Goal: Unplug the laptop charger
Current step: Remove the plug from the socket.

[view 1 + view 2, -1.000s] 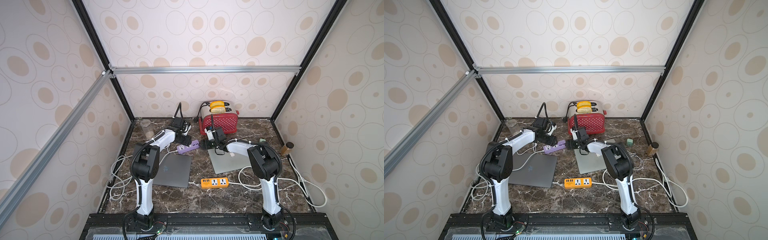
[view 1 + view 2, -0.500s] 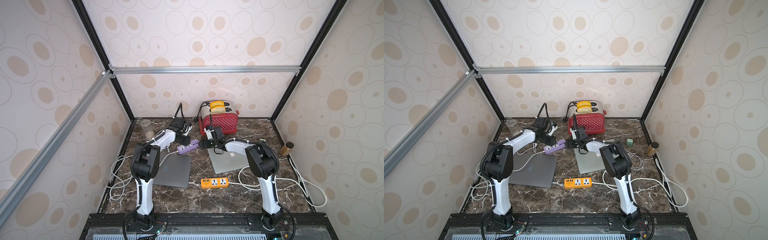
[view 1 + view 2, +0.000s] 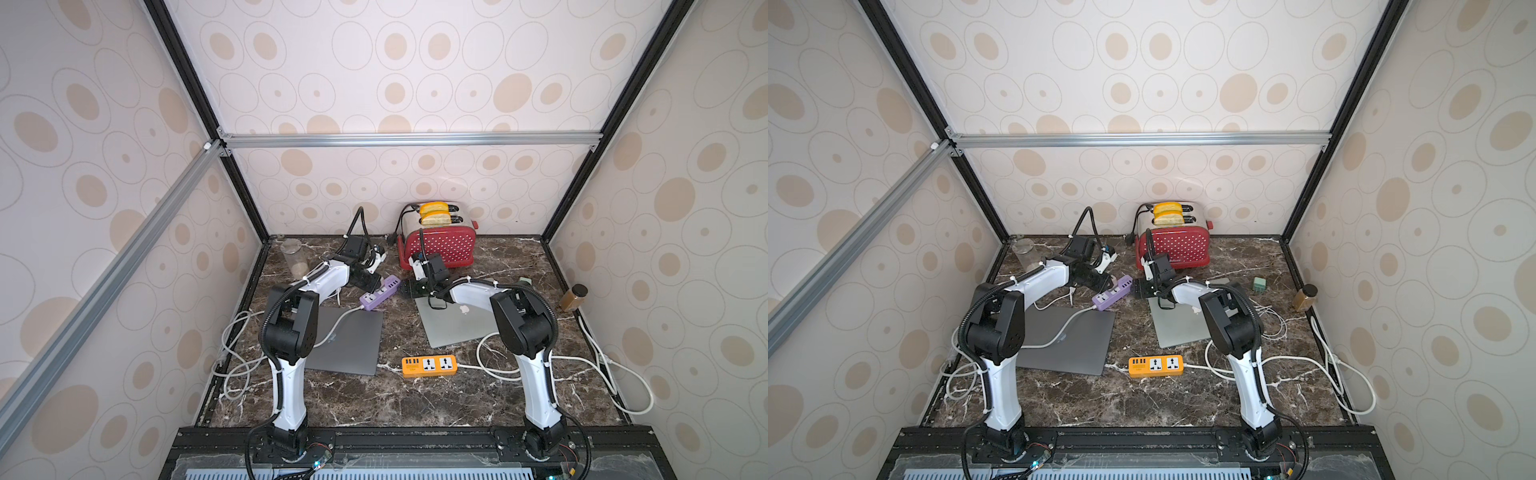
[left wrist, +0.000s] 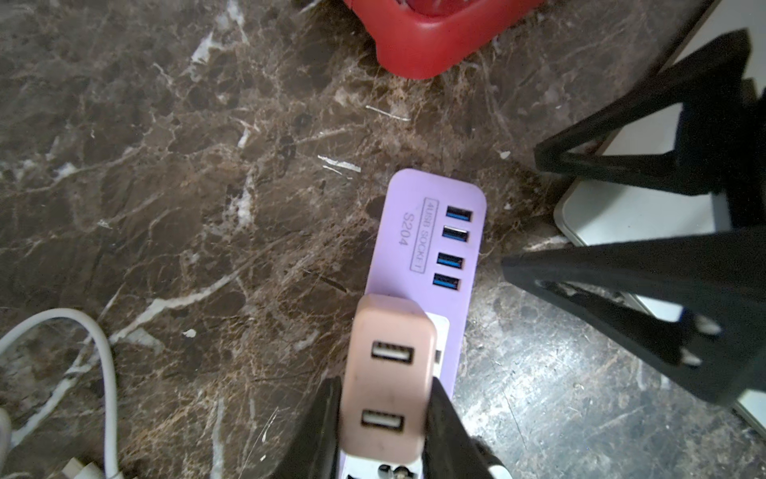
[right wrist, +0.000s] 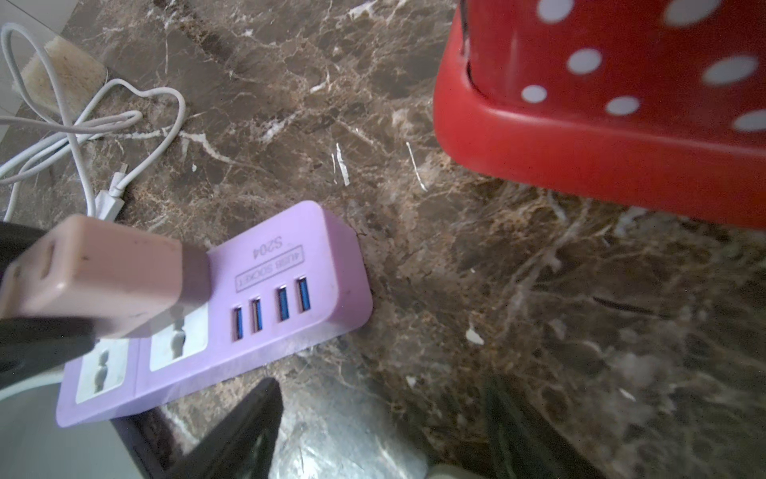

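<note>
Probably lab test cell: wallpapered panels (image 3: pixel 415 62), aluminium frame (image 3: pixel 411 139).

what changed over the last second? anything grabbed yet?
The left gripper closed onto the pink charger; its fingers now press both sides. Unchanged: the charger still sits plugged into the purple power strip, though the strip has visibly turned, and the right gripper stays open beside the strip's end.

The purple power strip (image 4: pixel 385 257) reads "S204" beside a boxed "4USB SOCKET" (final letter probably T).
</note>
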You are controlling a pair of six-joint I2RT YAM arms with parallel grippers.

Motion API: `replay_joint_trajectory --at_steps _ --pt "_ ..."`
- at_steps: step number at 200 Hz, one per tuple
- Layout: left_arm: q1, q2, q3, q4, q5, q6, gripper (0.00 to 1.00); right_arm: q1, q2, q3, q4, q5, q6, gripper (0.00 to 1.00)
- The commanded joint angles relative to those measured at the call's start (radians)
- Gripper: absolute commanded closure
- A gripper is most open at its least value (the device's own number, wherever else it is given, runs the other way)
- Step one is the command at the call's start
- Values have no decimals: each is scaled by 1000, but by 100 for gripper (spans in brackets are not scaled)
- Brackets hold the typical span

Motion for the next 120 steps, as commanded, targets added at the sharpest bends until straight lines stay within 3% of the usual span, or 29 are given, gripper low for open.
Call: replay_joint_trajectory --at_steps 1,16,50,79,120 --pt "-33 -55 -31 -14 -31 40 74 11 -31 -2 8 -3 26 21" --pt "-60 -75 -68 25 -115 35 75 13 -32 -4 23 -13 39 21" --pt "-80 -110 -168 155 -175 -26 77 31 -39 -25 62 -28 66 21" --pt "-91 -139 -231 235 -188 -50 79 33 -7 -7 83 -59 112 21" --pt "-92 -124 -214 221 -169 -52 79 40 33 54 50 -57 162 22"
